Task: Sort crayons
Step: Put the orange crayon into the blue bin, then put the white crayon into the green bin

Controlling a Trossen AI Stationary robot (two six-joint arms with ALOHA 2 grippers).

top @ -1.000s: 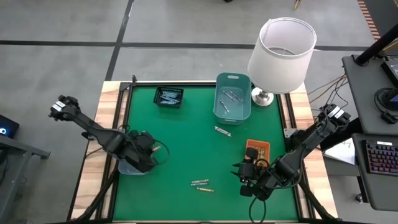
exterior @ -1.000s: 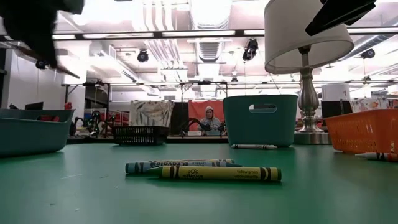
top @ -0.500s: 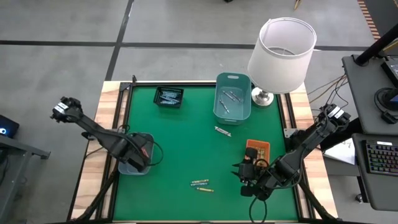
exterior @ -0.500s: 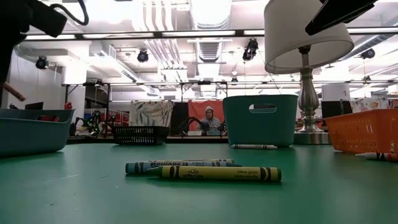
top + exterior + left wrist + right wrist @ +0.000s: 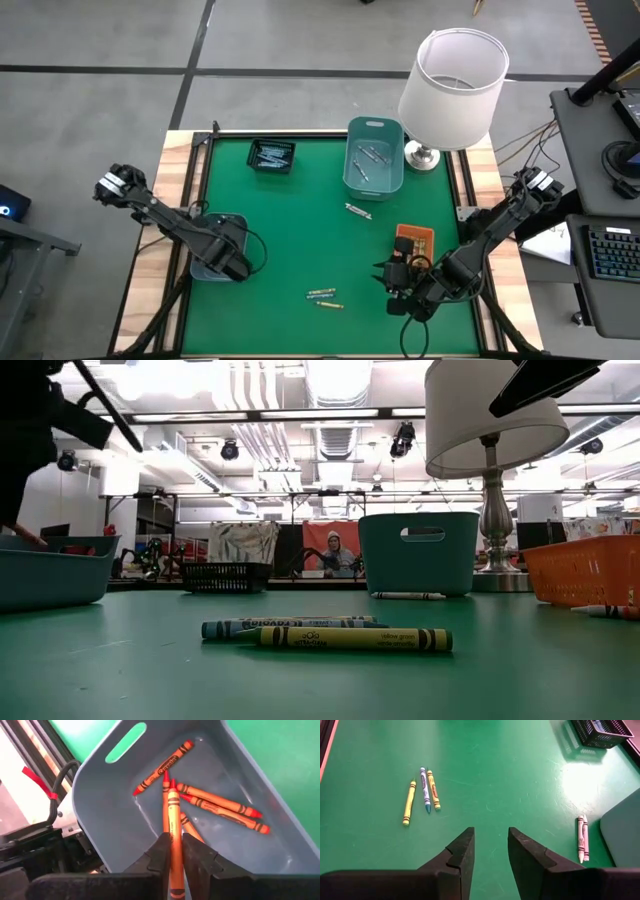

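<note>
Since a second ago the left gripper [image 5: 172, 851] has shifted a little and come lower over the grey-blue tray [image 5: 205, 270], its fingers clamped on an orange crayon [image 5: 172, 822] that points down among the orange crayons [image 5: 220, 805] already lying inside. The step in hand looks like the drop; next it needs only to part the fingers, with the tray walls close on either side. The right gripper [image 5: 490, 852] waits with fingers apart, open mat ahead and three loose crayons [image 5: 422, 787] just beyond it.
</note>
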